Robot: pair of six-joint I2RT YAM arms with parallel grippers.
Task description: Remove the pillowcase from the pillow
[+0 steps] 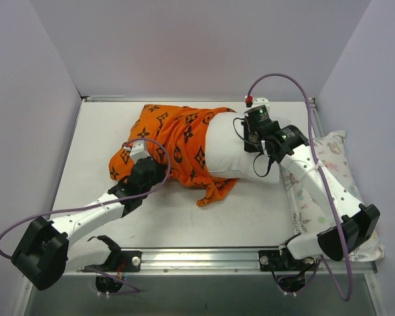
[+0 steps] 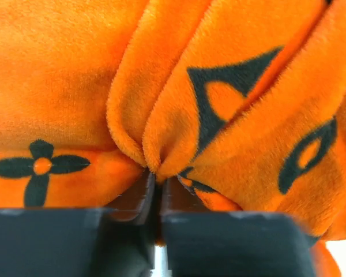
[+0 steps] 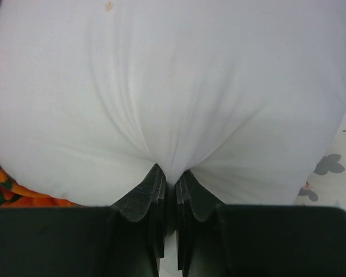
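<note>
This was a robotics lab's test cell. A flat pale grey worktop sat boxed in on three sides by plain, bare lilac-white wall panels. Along its near edge ran a silver aluminium mounting rail, and two white-and-black jointed robot arms were bolted there side by side, the left arm and the right arm. Thin purple cables looped loosely from the arms.
</note>
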